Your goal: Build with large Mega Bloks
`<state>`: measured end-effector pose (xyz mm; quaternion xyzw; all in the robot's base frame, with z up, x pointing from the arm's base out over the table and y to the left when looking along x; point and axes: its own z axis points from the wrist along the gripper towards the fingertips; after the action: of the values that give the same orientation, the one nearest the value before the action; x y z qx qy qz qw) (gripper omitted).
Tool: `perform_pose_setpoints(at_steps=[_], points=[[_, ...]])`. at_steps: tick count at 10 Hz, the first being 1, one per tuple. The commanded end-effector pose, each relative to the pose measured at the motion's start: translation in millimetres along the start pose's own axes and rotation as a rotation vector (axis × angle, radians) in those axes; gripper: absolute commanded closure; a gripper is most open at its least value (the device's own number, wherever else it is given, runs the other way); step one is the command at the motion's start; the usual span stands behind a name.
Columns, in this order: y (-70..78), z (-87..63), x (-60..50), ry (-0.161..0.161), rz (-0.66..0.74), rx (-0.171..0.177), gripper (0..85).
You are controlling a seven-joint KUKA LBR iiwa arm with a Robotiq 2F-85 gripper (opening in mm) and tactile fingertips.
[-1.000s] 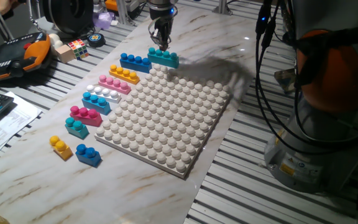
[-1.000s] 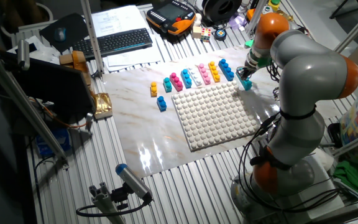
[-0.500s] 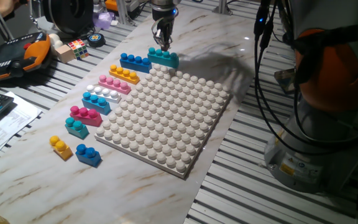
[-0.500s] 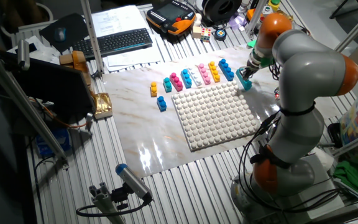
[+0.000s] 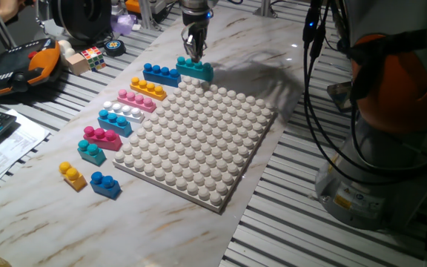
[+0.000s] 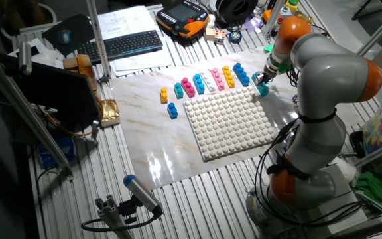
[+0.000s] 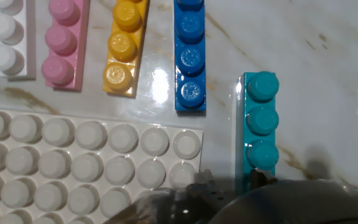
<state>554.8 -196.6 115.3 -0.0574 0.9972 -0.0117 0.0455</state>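
The gripper (image 5: 193, 53) hangs low over the far corner of the marble table (image 5: 43, 200), its fingertips right at the near end of the teal brick (image 5: 196, 69); whether the fingers are closed on that brick or merely straddling it cannot be told, since the hand view shows only a dark blur at the bottom edge where the brick's last stud (image 7: 261, 154) disappears; the teal brick lies flat on the table, just beside the corner of the white baseplate (image 5: 199, 141) and not on it; next to it sits a long blue brick (image 5: 161, 73), then in a row along the baseplate's edge an orange-yellow brick (image 5: 147, 89), a pink brick (image 5: 136, 99), a white brick (image 5: 123, 110), a light blue brick (image 5: 114, 122), a magenta brick (image 5: 101, 136) and a small teal brick (image 5: 90, 152); further out, apart from the row, stand a small yellow brick (image 5: 72, 176) and a small blue brick (image 5: 105, 185); the baseplate's studs carry nothing; in the other fixed view the grey and orange arm (image 6: 323, 66) bends over the table's far side, and a keyboard (image 6: 128, 44) lies beyond the marble.
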Motion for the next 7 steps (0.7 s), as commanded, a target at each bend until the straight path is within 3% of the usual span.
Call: perform_pose_setpoints(at_steps=[1,7], points=[[-1.6,1.7,0.6,-0.003,-0.003,0.003,22.0],[-25.4,16.5,-1.0,0.015,0.004,0.014,21.7]])
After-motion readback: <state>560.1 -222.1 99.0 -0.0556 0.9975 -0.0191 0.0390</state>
